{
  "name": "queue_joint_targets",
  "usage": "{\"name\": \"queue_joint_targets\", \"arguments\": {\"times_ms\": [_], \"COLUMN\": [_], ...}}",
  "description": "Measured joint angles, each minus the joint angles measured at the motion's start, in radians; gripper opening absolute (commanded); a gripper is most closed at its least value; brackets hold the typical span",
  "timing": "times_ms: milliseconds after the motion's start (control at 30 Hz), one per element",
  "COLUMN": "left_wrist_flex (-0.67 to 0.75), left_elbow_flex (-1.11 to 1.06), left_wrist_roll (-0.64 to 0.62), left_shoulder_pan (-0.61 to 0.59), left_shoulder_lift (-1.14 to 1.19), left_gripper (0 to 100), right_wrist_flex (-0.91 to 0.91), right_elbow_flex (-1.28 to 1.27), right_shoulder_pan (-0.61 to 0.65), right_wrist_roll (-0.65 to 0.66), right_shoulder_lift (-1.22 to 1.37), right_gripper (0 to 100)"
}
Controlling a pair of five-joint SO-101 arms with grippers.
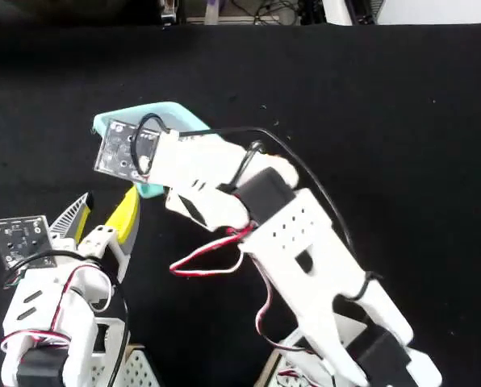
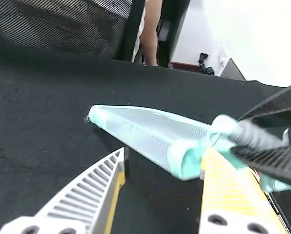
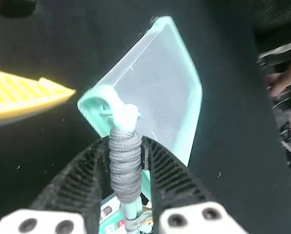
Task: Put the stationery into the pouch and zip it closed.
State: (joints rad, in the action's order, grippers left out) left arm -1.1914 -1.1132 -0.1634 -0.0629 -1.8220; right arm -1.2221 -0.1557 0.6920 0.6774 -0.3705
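The teal mesh pouch [image 1: 176, 117] lies left of the table's centre, toward the back, one corner lifted. My right gripper [image 1: 148, 181] reaches over it from the right. Its black fingers [image 3: 170, 170] are shut on the grey braided zipper cord [image 3: 125, 156] at the pouch's [image 3: 160, 83] rolled end. The left gripper [image 1: 103, 205] stands open just in front of the pouch, one finger yellow [image 1: 126, 214] and one grey. Its yellow finger [image 2: 228, 190] sits right under the pouch's [image 2: 145, 129] held end, beside the right gripper [image 2: 262, 141]. A printed item [image 3: 111, 214] shows below the cord.
Black cloth [image 1: 386, 121] covers the whole table, with open room to the right and at the back. The right arm's white body [image 1: 305, 242] crosses the middle, trailing red and black wires. A mesh chair back [image 2: 62, 24] stands beyond the table's far edge.
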Motion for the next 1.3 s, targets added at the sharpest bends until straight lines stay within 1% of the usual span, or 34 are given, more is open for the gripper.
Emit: {"name": "queue_joint_targets", "arguments": {"times_ms": [167,433,733,1067,1167,1233,1300], "left_wrist_flex": [-0.057,-0.061,0.114,0.173,0.221,0.244,0.253], "left_elbow_flex": [-0.021,-0.08,-0.215,-0.249,-0.307,-0.338,-0.342], "left_wrist_roll": [0.0,0.0,0.0,0.002,0.048,0.078,0.087], "left_shoulder_pan": [0.012,0.017,0.018,0.018,0.018,0.02,0.02], "left_shoulder_lift": [0.0,0.0,0.0,0.0,0.0,0.0,0.0], "left_gripper": [26,26,26,26,26,23,17], "right_wrist_flex": [0.0,0.0,0.0,0.0,0.0,0.0,0.0], "right_elbow_flex": [0.0,0.0,0.0,0.0,0.0,0.0,0.0], "right_shoulder_pan": [0.0,0.0,0.0,0.0,0.0,0.0,0.0], "right_wrist_roll": [0.0,0.0,0.0,0.0,0.002,0.002,0.002], "right_shoulder_lift": [0.003,0.003,0.003,0.008,0.008,0.008,0.008], "right_gripper": [1.1,1.1,1.1,1.1,1.1,1.1,1.1]}}
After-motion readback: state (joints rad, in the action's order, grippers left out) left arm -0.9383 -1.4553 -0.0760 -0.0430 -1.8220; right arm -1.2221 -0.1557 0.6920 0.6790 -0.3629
